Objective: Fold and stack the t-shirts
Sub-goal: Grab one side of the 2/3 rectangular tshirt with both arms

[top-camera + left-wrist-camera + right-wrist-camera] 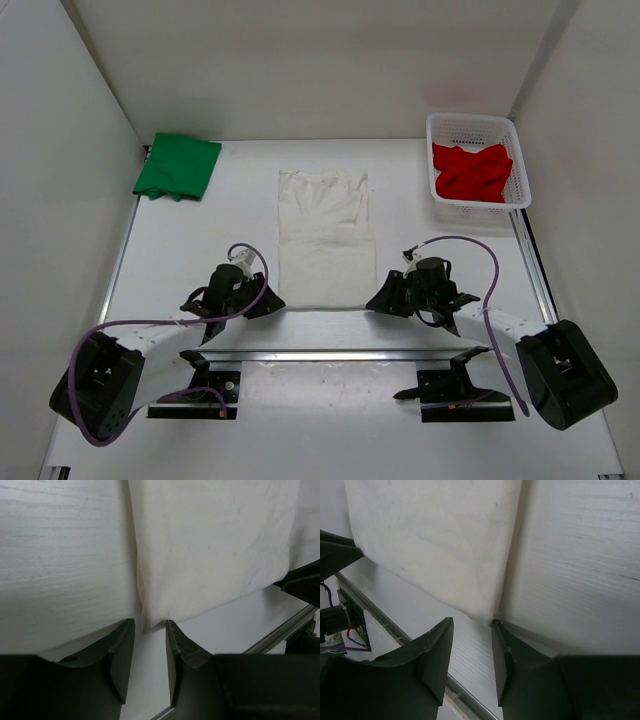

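**End effectors.** The left gripper [150,625] had its jaws apart. The near-left corner of the white t-shirt [210,545] lay at the mouth of the gap and was not clamped. The right gripper [472,622] was likewise parted, with the near-right corner of the same shirt at its fingertips. Both sat low over the table [200,240].

**View differences.** Only the wrist views clearly showed the jaw gaps. In the top view, each gripper's fingers showed at the shirt's near edge. Only the top view showed the other two shirts and the basket.

**Workpiece.** The white t-shirt [323,235] lay flat at the table's centre as a narrow strip. Its long axis ran from near to far, with the wrinkled end farthest from the arms. The near hem lay between the left gripper [270,303] and the right gripper [377,302].

**Surroundings.** The green t-shirt [178,166] lay folded at the far left. The red t-shirt [472,170] lay bunched in the white basket [480,122] at the far right. Both were well apart from the grippers. A metal rail [350,352] crossed the table near the arm bases.
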`<move>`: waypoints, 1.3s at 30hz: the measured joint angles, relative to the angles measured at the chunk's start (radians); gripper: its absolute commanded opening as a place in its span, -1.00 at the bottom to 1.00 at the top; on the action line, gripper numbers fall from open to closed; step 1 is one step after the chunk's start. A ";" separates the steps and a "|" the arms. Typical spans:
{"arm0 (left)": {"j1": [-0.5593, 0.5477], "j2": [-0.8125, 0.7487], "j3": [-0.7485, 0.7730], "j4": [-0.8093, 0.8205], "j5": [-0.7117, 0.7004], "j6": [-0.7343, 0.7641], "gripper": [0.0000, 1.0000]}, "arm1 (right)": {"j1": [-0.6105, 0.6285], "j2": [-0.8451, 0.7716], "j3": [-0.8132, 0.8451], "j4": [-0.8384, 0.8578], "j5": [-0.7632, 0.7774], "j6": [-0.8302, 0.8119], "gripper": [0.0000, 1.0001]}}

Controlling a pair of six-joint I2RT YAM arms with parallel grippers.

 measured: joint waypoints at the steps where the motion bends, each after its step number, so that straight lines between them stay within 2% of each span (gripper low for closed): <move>1: 0.000 0.005 0.000 0.000 0.000 -0.001 -0.21 | -0.001 0.006 0.001 0.003 -0.002 0.000 -0.30; 5: -0.003 0.026 0.005 0.009 0.003 -0.003 -0.30 | -0.014 0.045 0.012 0.025 -0.016 -0.001 -0.38; 7: -0.006 0.043 0.011 0.017 0.006 -0.005 -0.36 | -0.018 0.058 0.015 0.034 -0.021 -0.002 -0.49; 10: -0.010 0.066 0.015 0.026 0.009 -0.014 -0.64 | -0.019 0.074 0.016 0.040 -0.021 -0.007 -0.79; 14: -0.016 0.069 0.015 0.023 0.009 -0.022 -1.00 | -0.017 0.084 0.016 0.038 -0.015 -0.012 -1.00; 20: -0.033 -0.034 0.025 -0.085 -0.003 -0.018 -1.00 | 0.063 0.002 0.011 -0.024 0.036 -0.003 -0.99; 26: -0.097 -0.341 0.022 -0.332 -0.020 -0.026 -1.00 | 0.297 -0.286 -0.008 -0.220 0.139 0.078 -1.00; 29: -0.092 -0.545 0.024 -0.482 -0.007 -0.039 -1.00 | 0.349 -0.446 -0.008 -0.324 0.155 0.126 -0.99; 31: -0.066 -0.621 0.043 -0.555 0.006 -0.047 -1.00 | 0.335 -0.488 0.008 -0.380 0.164 0.134 -1.00; 33: -0.036 -0.610 0.102 -0.607 0.026 -0.046 -1.00 | 0.300 -0.475 0.068 -0.443 0.164 0.117 -1.00; 36: -0.007 -0.509 0.234 -0.621 0.037 -0.035 -1.00 | 0.189 -0.387 0.211 -0.487 0.127 0.056 -1.00; 39: 0.034 -0.370 0.386 -0.570 0.059 -0.013 -1.00 | 0.045 -0.274 0.356 -0.486 0.069 -0.016 -1.00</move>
